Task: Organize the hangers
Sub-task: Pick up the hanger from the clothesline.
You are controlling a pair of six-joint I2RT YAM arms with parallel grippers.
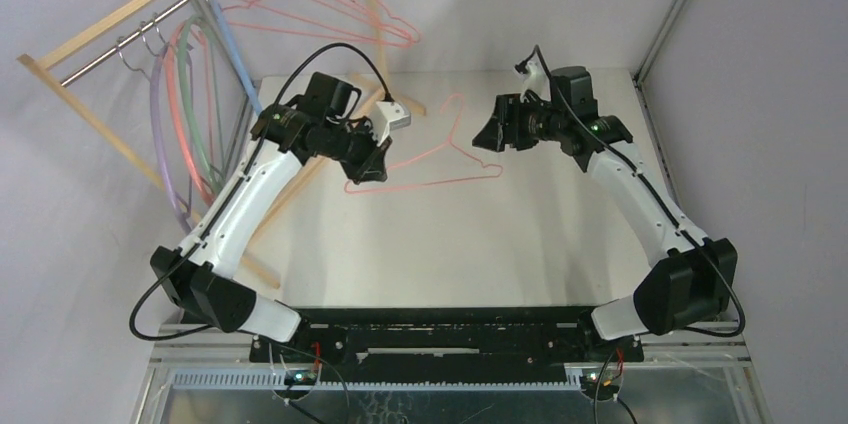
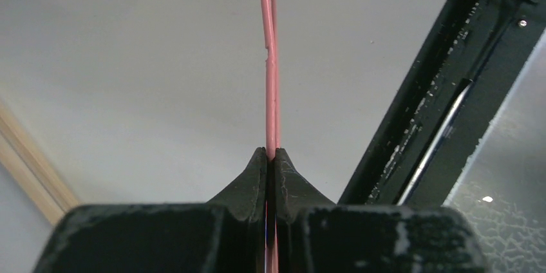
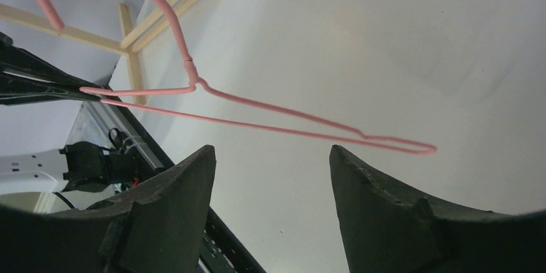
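Pink wire hanger (image 1: pixel 430 184) is up off the table, to the right of the wooden rack (image 1: pixel 130 6). The left gripper (image 1: pixel 368 169), nearer the rack, is pinched tight on the hanger's left corner. Its long bar points away from the rack. At the far tip sits the right gripper (image 1: pixel 487 134), jaws wide apart, holding nothing.

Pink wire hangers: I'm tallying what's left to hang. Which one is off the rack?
The hanger pinched in the left gripper, held over the table; the other pink ones hang from the rack.
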